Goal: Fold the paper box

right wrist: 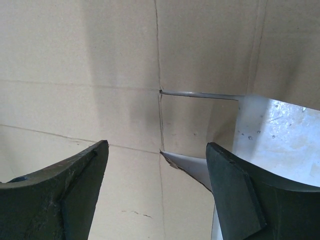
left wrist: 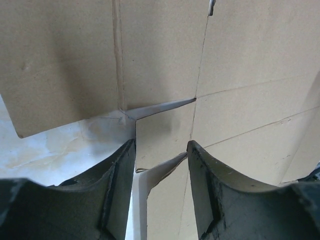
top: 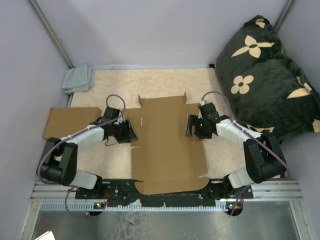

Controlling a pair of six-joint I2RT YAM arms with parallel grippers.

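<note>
The paper box (top: 167, 150) lies unfolded and flat on the table between my arms, its panels, side flaps and tabs spread out. My left gripper (top: 131, 131) is at its left edge, open, with a small side tab (left wrist: 160, 132) lying between the fingertips, which hover just over the cardboard (left wrist: 240, 75). My right gripper (top: 191, 126) is at its right edge, open wider and empty. It hovers over the cardboard (right wrist: 90, 55) next to a cut side tab (right wrist: 197, 120).
A second flat brown cardboard (top: 70, 121) lies at the left, partly under my left arm. A small grey cloth (top: 78, 79) sits at the back left corner. A black flowered cushion (top: 270, 75) fills the back right. Walls close in the back and sides.
</note>
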